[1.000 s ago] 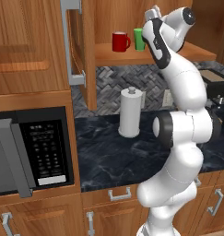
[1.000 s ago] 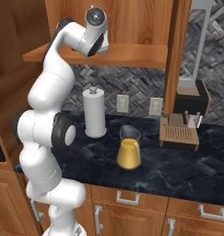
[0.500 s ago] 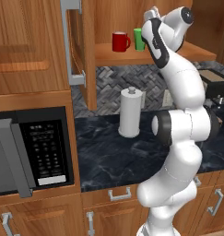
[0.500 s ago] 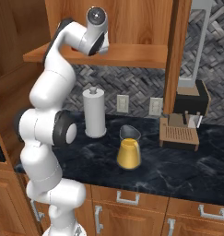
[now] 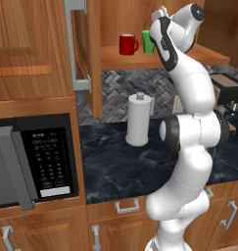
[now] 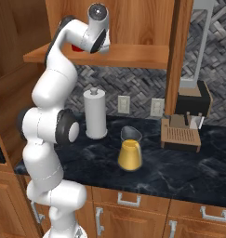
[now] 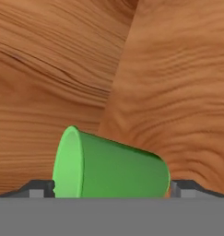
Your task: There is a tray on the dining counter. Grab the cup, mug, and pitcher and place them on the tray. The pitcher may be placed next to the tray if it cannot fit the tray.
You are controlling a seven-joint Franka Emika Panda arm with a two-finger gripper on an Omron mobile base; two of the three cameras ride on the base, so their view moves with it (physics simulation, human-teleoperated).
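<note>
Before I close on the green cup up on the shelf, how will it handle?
The cup looks small and thin-walled, so probably light. Its tapered, smooth sides could let it slip out of the open pincer. The mug stands close beside it, so a sideways nudge might knock it.

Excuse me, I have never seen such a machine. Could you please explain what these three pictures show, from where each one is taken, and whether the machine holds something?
It is a white robot arm in a computer-drawn kitchen. Two cameras sit behind it, one to its left and one to its right; the third rides on its hand.

The arm reaches up to an open wooden shelf. There stand a red mug and a green cup.

In the hand view the pincer is open, one dark tip on either side of the cup. The cup only looks tipped because the hand is rolled. Nothing is gripped yet.

On the black counter below stand a white paper-towel roll, a glass pitcher of orange liquid and a coffee machine.
</note>
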